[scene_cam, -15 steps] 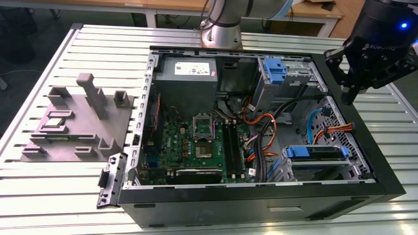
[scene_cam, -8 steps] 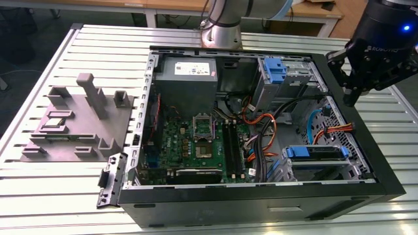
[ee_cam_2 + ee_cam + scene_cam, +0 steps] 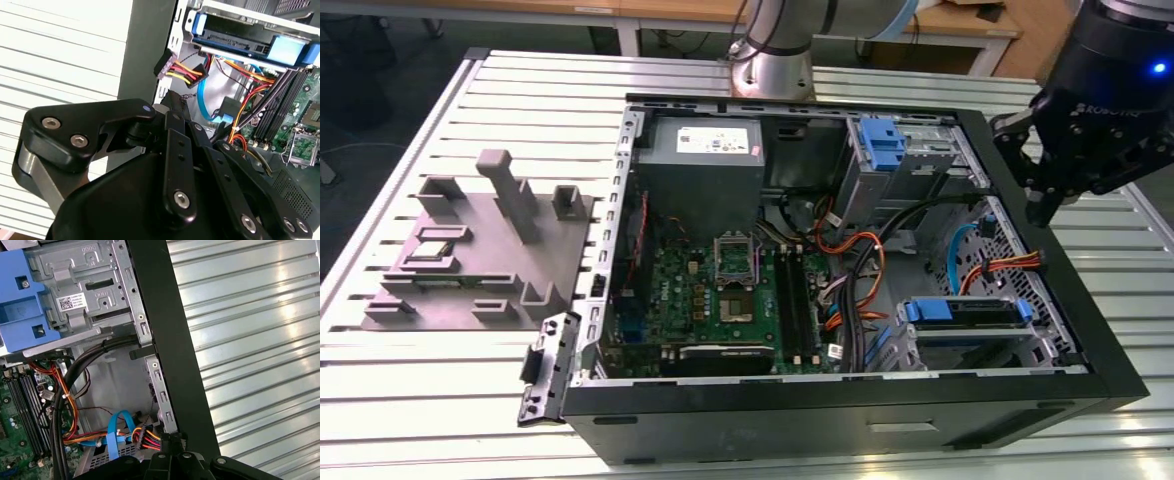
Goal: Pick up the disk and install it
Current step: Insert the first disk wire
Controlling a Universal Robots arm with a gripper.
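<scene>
In the exterior view, an open black metal computer case (image 3: 854,390) is seen lying on its side on a ribbed, silver-white slatted bench (image 3: 440,400). A green circuit board (image 3: 720,300), a boxy grey power supply (image 3: 700,160) and bundles of orange and black cables (image 3: 854,270) are set inside the case. The flat rectangular hard disk in its blue plastic carrier (image 3: 965,312) is seated in a grey metal bay near the case's corner at the exterior view's right. An upright blue plastic latch on a grey cage (image 3: 883,145) stands farther back. A grey moulded fixture block (image 3: 480,250) rests on the bench at the exterior view's left. The matte black gripper (image 3: 1047,190) hangs over the case's rim at the exterior view's right; its fingers are closed, and nothing is seen held. In the second wrist view, black linkage plates with bright screws (image 3: 165,195) are shown in front, and the blue-framed disk (image 3: 250,40) is seen in its bay, above red, yellow and blue cables. In the first wrist view, the stamped grey cage (image 3: 90,285), the blue latch and the black case wall (image 3: 170,355) are shown beside the glossy bench slats.
</scene>
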